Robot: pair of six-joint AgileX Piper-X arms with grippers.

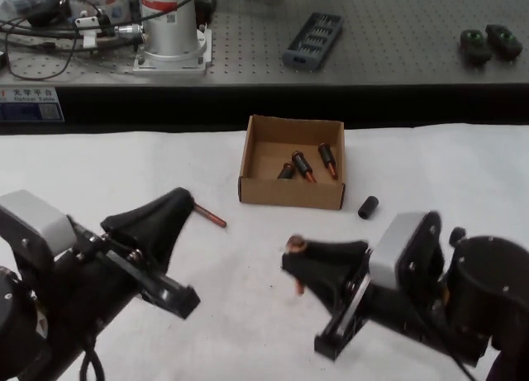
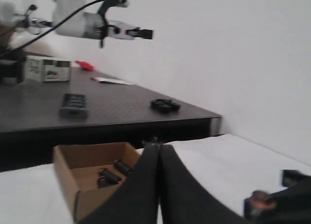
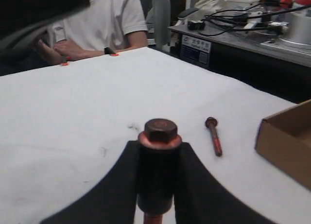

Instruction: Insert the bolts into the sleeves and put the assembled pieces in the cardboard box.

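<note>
Bolt (image 3: pixel 160 130) copper-red; sleeve (image 3: pixel 155 185) black; cardboard box (image 1: pixel 291 194) brown; cloth (image 1: pixel 124 166) white.

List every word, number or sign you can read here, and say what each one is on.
No text can be read.
Blue-and-white label on the front edge of the black perforated bench top: characters too blurred.
White-and-green boxes on that bench top: print too blurred.
Brown cardboard box: no print visible.
Black sleeve with copper-coloured bolt in the right tool: no legible marking.
</note>
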